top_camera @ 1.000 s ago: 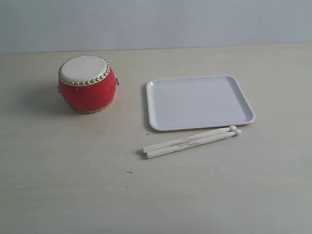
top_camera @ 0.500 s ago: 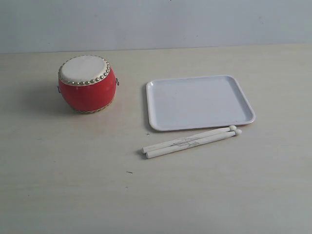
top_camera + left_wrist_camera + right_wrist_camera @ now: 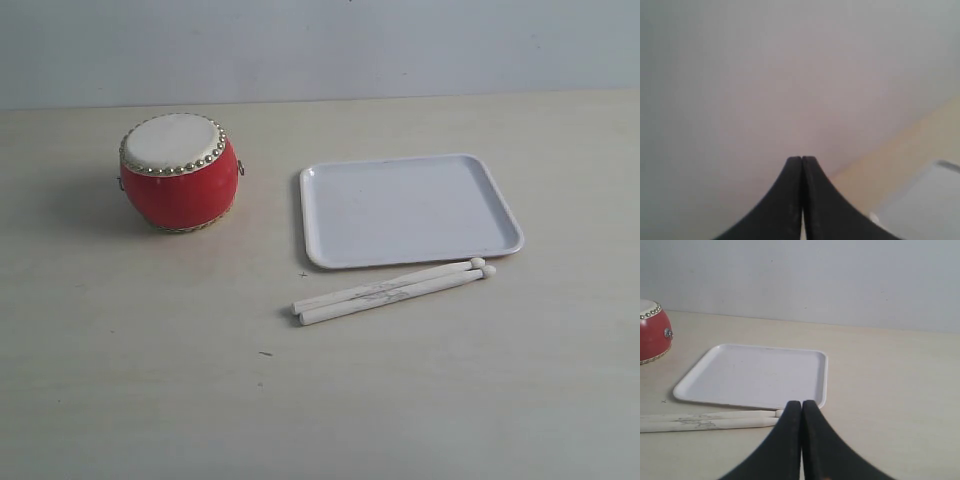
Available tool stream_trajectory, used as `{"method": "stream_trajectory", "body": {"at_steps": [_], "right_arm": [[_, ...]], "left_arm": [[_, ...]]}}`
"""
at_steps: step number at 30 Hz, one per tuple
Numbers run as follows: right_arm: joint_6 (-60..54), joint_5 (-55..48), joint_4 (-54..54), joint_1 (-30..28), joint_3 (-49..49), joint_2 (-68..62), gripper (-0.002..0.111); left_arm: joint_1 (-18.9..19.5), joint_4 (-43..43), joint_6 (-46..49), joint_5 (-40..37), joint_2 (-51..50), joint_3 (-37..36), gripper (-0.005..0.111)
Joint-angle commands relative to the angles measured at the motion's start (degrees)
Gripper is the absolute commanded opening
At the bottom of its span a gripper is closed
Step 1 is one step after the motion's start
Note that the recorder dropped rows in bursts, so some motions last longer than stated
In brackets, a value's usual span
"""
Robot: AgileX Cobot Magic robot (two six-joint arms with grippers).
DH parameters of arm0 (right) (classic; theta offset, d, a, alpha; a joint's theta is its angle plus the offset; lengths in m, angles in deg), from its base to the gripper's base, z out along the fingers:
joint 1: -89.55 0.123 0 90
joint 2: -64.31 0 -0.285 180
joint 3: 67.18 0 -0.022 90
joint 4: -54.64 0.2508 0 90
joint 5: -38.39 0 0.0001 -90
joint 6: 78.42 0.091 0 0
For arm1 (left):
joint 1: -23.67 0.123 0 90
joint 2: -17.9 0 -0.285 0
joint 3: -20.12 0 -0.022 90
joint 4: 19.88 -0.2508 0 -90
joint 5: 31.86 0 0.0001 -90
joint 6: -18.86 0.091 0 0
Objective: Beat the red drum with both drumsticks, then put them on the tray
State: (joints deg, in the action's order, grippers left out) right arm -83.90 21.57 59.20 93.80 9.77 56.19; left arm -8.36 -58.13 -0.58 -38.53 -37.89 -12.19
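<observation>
Both the left gripper (image 3: pixel 802 161) and right gripper (image 3: pixel 801 405) are closed and empty, and since the drumsticks (image 3: pixel 392 291) lie touching beside the tray (image 3: pixel 410 212), well apart from the red drum (image 3: pixel 180 190), grasping one may nudge or roll the other

— Any lettering or numbers on the red drum (image 3: pixel 180 190)?
— None to read; plain glossy red and cream.
— On the drumsticks (image 3: pixel 400 285)?
— Faint grey marks (image 3: pixel 378 291) along the middle of the shafts, too small and blurred to read as letters or digits.
— On the tray (image 3: pixel 410 210)?
— Nothing legible, whether in exterior or right wrist view.
— On the table (image 3: pixel 450 400)?
— Only a few tiny dark specks (image 3: pixel 264 353); no word, brand or sign legible anywhere.
</observation>
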Motion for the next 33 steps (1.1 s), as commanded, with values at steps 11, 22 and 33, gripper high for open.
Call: {"method": "stream_trajectory", "body": {"at_steps": [11, 22, 33], "right_arm": [[-0.3, 0.4, -0.1, -0.2, 0.3, 0.3, 0.0], [-0.3, 0.4, -0.1, -0.2, 0.3, 0.3, 0.0], [-0.3, 0.4, -0.1, -0.2, 0.3, 0.3, 0.0]], "left_arm": [[-12.3, 23.9, 3.8, -22.2, -19.0, 6.8, 0.0], [-15.2, 23.9, 17.8, -20.5, -39.1, 12.9, 0.0], [-17.9, 34.4, 22.2, -52.4, -59.3, 37.7, 0.0]]}}
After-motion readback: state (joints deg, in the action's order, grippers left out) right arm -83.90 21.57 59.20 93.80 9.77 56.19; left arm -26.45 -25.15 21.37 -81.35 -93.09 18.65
